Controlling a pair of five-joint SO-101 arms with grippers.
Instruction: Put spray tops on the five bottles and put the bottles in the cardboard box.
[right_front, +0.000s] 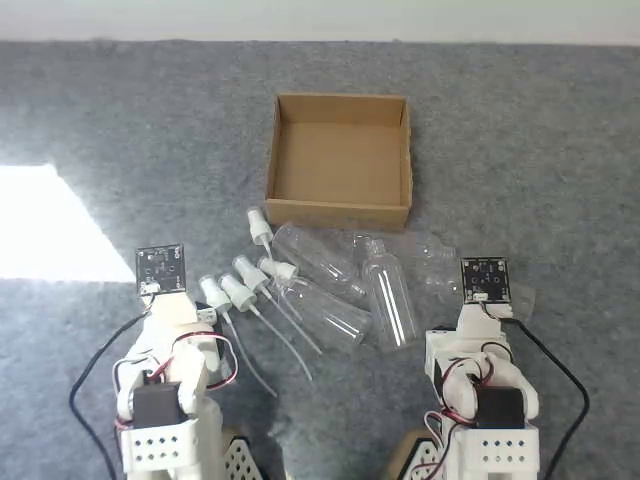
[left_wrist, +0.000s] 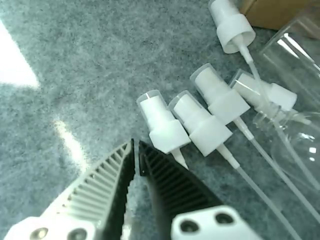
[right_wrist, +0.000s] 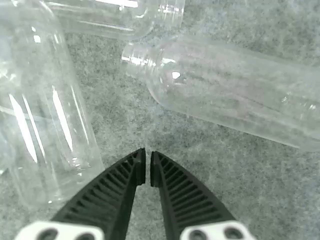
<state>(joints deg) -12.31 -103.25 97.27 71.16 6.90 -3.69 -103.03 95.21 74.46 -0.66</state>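
Both hands are pressed together, empty: left hand (left_wrist: 136, 146) by the nearest spray top (left_wrist: 161, 122), right hand (right_wrist: 148, 152) over bench (right_wrist: 150, 120) between two bottles (right_wrist: 235, 95). Spray tops lie left of the bottles (prob. five; overlap blurs the count), all just near of the empty cardboard box (right_front: 340, 213). Risk: round bottles may roll from a pinch, & crossed dip tubes (left_wrist: 265, 156) could drag neighbouring tops.
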